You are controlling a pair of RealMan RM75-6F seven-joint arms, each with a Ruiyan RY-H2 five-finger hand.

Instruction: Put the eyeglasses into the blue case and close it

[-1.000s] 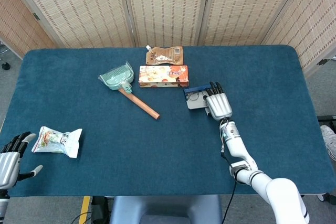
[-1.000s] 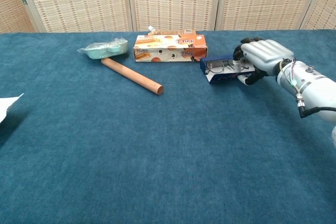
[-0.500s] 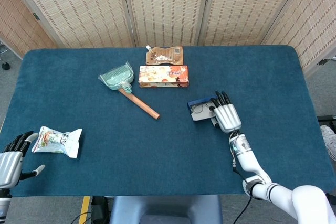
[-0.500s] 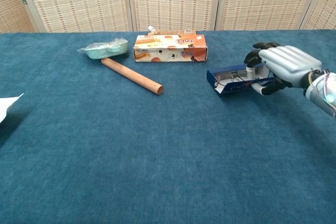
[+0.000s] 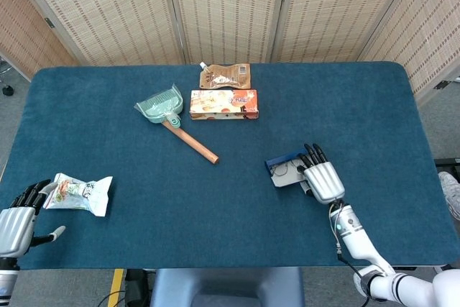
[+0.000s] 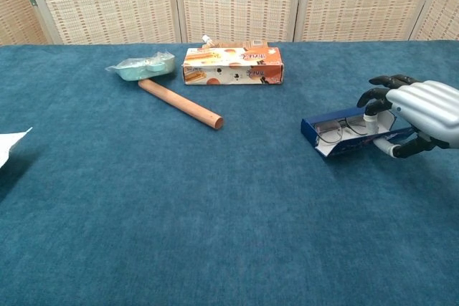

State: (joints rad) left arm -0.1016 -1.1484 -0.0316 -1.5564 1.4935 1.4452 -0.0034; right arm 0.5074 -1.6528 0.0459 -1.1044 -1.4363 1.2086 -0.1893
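Chest view: right hand (image 6: 419, 111) grips rectangular blue case (image 6: 353, 132).

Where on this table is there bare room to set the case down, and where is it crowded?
Bare cloth spans the near middle, between the snack bag and the blue case held by the right hand; the far right is bare too. Crowded: the far centre, with dustpan, orange box and pouch.
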